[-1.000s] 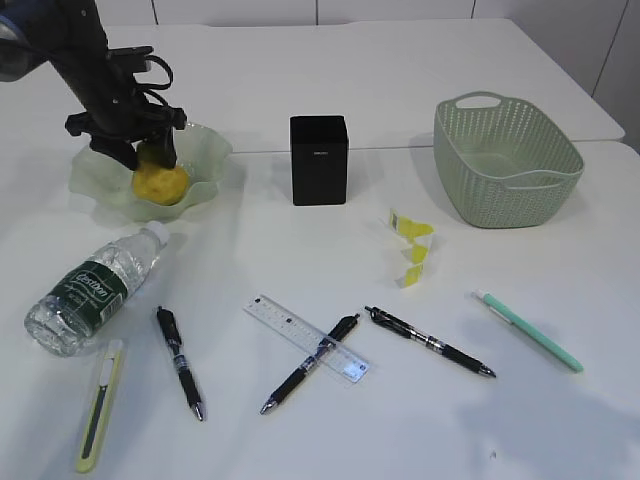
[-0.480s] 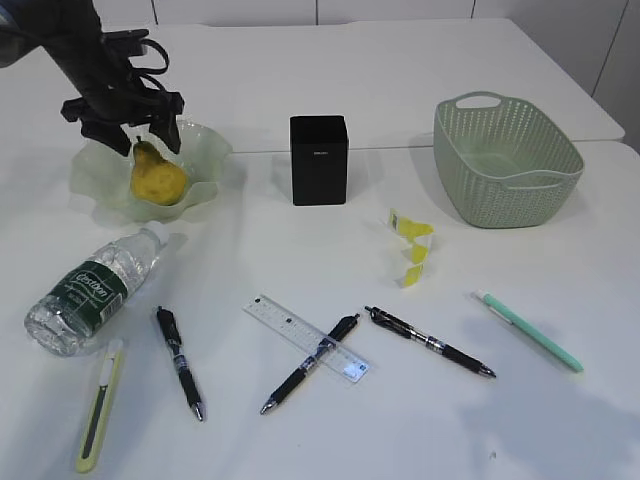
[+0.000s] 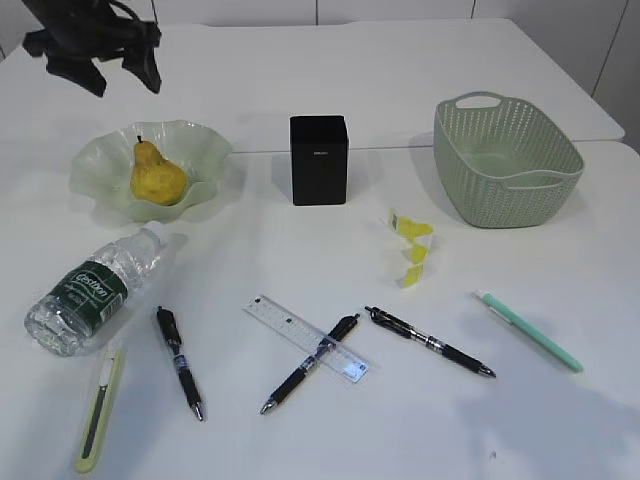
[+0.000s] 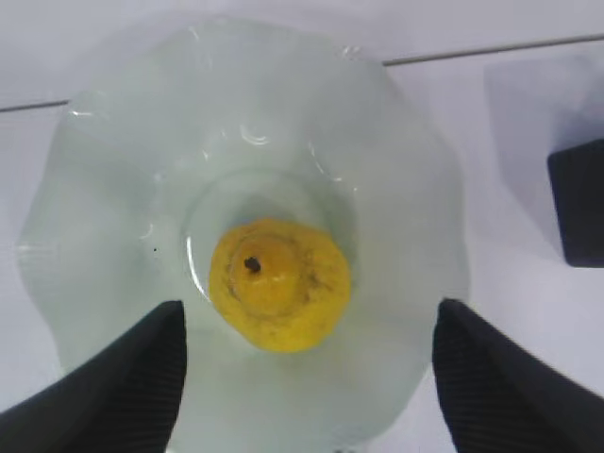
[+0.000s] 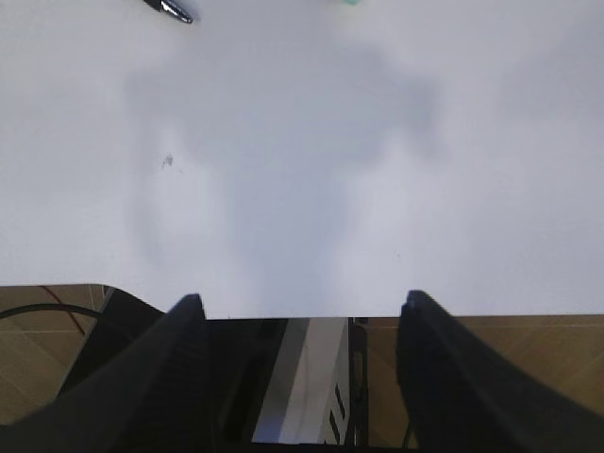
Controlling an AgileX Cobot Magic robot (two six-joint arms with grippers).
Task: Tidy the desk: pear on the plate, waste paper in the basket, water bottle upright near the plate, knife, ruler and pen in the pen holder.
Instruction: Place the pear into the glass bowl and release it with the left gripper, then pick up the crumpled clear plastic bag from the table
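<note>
Nearest the camera, at about 7 o'clock on the desk, lies the knife (image 3: 99,410), a slim yellow-green plastic thing. Beside it are a black pen (image 3: 180,362), the clear flat ruler (image 3: 306,338) with a second pen (image 3: 309,363) lying across it, and a third pen (image 3: 429,342). A mint pen (image 3: 528,331) sits off at 4 o'clock. The right gripper (image 5: 297,326) hangs over the near desk edge with its jaws spread, holding nothing.

At 9 o'clock the water bottle (image 3: 92,290) lies on its side — crinkly clear plastic with a green label. Mid-desk there's the waste paper (image 3: 411,247), a folded yellow and white scrap.

Further back, the pear (image 3: 157,177) sits stem-up in the plate (image 3: 204,147), a wavy frosted-glass dish at 10 o'clock, so that bit looks done. The boxy matte black pen holder (image 3: 319,160) is at 12, the woven-look green basket (image 3: 508,160) at 2.

Farthest, the left gripper (image 3: 97,68) hovers above the plate, fingers wide apart and empty.

My guess is the mint pen's next. I'd grab the bottle across the label, since the plastic looks thin and squashy, and stand it clear of the plate's frilly rim. Whether there's much water in it, I can't really tell.
</note>
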